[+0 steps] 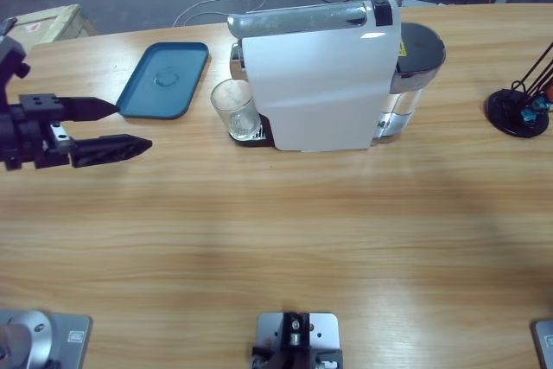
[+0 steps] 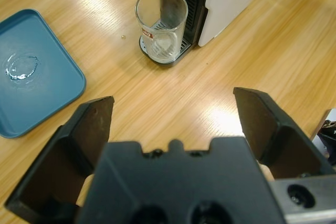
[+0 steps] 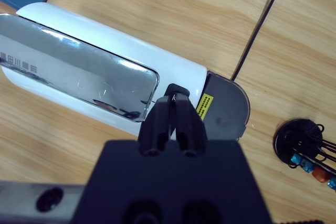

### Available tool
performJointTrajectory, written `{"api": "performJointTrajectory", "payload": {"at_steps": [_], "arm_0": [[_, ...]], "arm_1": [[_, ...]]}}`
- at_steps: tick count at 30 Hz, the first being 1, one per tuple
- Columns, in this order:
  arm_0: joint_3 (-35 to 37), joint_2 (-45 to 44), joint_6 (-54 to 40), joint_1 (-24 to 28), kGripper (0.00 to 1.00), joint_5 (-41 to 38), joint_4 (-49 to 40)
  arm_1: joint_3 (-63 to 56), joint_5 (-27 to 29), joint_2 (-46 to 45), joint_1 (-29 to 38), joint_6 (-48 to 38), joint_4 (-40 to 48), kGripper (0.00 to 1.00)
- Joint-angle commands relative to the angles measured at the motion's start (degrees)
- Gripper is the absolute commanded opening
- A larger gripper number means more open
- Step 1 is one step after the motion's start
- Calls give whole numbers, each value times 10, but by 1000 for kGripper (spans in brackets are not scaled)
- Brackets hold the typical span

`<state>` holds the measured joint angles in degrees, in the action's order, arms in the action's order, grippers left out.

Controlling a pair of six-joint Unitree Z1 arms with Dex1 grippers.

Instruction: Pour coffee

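Two hands are recorded: the left hand [image 1: 130, 127], jaws apart, is aimed at the glass [image 2: 160, 24] under the coffee machine [image 1: 320, 84]. The right hand [image 3: 173, 124], jaws together, is seen mostly from its wrist, above the machine. No coffee is discernible in the glass.

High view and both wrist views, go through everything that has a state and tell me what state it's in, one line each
Glass: upright on the machine's drip grate, holding little or no liquid.
Coffee machine: top lever lying flat.
Blue tray: flat on the table, a small wet patch on it.
Left gripper: jaws wide open, holding nothing.
Right gripper: jaws shut, above the machine's top.
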<state>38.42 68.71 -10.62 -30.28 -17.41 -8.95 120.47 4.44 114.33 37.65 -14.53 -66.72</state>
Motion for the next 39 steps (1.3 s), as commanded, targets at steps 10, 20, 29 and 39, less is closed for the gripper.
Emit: {"api": "performJointTrajectory", "payload": {"at_steps": [10, 20, 29, 39], "arm_0": [[-7, 21, -7, -5, 982, 10, 9], [-7, 21, -7, -5, 982, 11, 9], [-10, 21, -7, -5, 982, 11, 9], [-11, 23, -7, -5, 982, 10, 17]], "arm_1": [[-36, 10, 38, -9, 6, -5, 0], [-67, 7, 45, -9, 6, 0, 0], [-76, 8, 57, -9, 8, -2, 0], [-29, 7, -75, 2, 24, 33, 1000]]}}
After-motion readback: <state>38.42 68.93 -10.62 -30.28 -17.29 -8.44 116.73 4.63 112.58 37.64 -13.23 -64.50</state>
